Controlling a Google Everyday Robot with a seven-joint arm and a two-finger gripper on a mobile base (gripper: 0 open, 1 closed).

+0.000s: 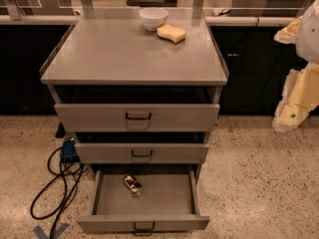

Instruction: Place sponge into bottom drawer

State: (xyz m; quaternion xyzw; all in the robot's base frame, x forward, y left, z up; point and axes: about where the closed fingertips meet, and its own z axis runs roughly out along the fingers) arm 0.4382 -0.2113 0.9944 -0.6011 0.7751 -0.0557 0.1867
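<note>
On the speckled floor stands a grey cabinet (124,59). Its bottom drawer (164,200) is already open, with a can (132,185) inside. The sponge (171,33) lies on the far part of the cabinet top, just beside a white bowl (153,18). The gripper (289,73) hangs at the right, spread and empty, so the picking up and placing are not yet done.

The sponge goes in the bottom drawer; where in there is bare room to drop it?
The open drawer has bare floor right of the can and along the front; the can lies near the back, left of middle. On the cabinet the back edge is crowded: sponge beside bowl. The hand hangs to its right.
</note>
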